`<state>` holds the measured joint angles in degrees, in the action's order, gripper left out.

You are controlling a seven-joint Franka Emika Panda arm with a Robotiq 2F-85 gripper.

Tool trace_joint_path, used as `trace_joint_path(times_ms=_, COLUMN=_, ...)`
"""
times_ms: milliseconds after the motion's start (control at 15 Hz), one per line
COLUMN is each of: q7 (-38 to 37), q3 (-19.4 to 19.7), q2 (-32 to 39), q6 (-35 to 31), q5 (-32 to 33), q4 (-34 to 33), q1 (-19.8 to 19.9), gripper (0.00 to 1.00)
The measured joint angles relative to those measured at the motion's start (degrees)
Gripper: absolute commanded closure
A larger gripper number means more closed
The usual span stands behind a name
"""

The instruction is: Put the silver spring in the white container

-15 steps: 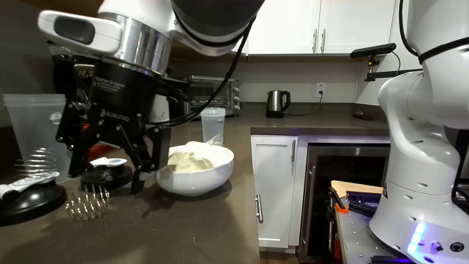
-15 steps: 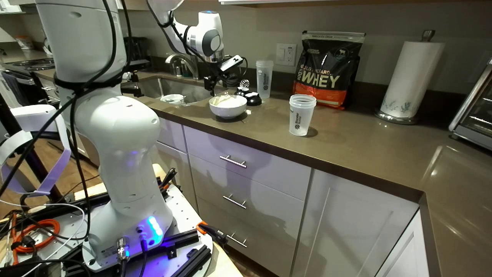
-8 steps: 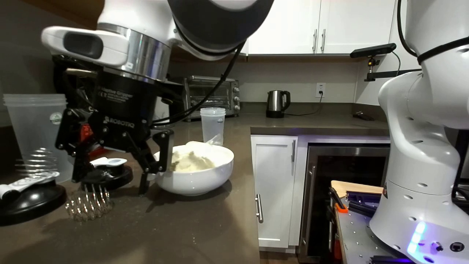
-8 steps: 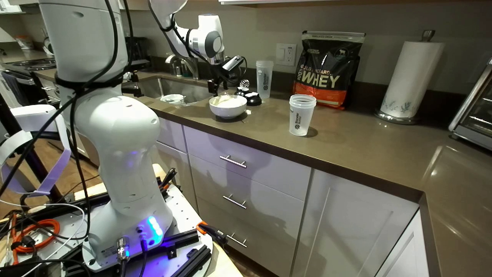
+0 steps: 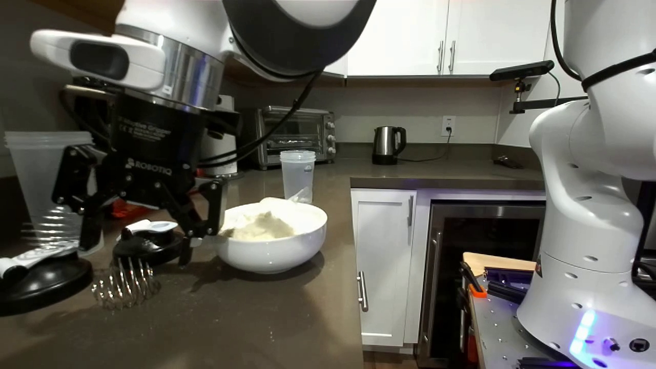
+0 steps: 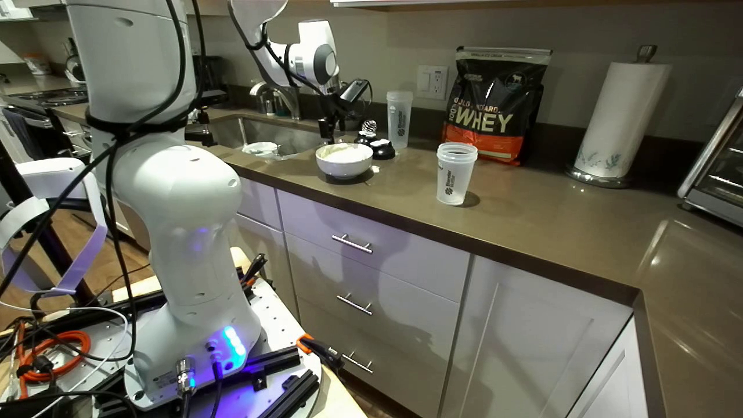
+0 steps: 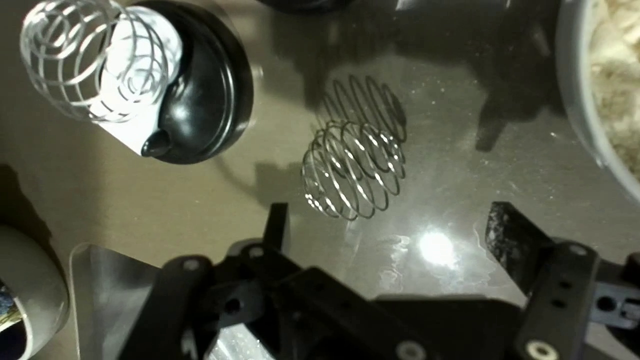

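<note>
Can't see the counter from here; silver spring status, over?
Jaws open, empty. Silver spring loose on counter, outside white bowl. No obstacle seen between jaws and spring; second coil by black lid.

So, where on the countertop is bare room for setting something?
Bare: widest between the front shaker cup, paper towel roll and toaster oven; narrower, between that cup and the white bowl. Crowded: around the shaker lids, silver spring and gripper.

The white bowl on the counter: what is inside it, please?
A pale, cream-coloured heap, apparently powder, lies in the white bowl. The bowl's bottom is hidden, and anything buried in the heap cannot be seen.
</note>
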<state>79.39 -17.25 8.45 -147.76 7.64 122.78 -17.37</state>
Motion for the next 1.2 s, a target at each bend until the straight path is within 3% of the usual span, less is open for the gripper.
trace_joint_path(times_ms=267, q7=0.0, q3=0.1, q2=2.3, q6=-0.1, q5=4.0, q4=-1.4, q1=0.0, gripper=0.02)
trace_joint_path(times_ms=333, q7=0.0, q3=0.1, q2=2.8, q6=-0.1, q5=4.8, q4=-1.8, q1=0.0, gripper=0.11)
trace_joint_path(times_ms=467, q7=0.0, q3=0.1, q2=3.8, q6=-0.1, q5=6.3, q4=-2.4, q1=0.0, gripper=0.10)
trace_joint_path(times_ms=533, q7=0.0, q3=0.1, q2=4.1, q6=-0.1, q5=6.9, q4=-2.7, q1=0.0, gripper=0.02)
trace_joint_path(times_ms=733, q7=0.0, q3=0.2, q2=5.0, q6=-0.1, q5=8.6, q4=-3.5, q1=0.0, gripper=0.00)
trace_joint_path(times_ms=1200, q7=0.9, q3=0.5, q2=6.2, q6=-0.1, q5=11.4, q4=-4.6, q1=0.0, gripper=0.10)
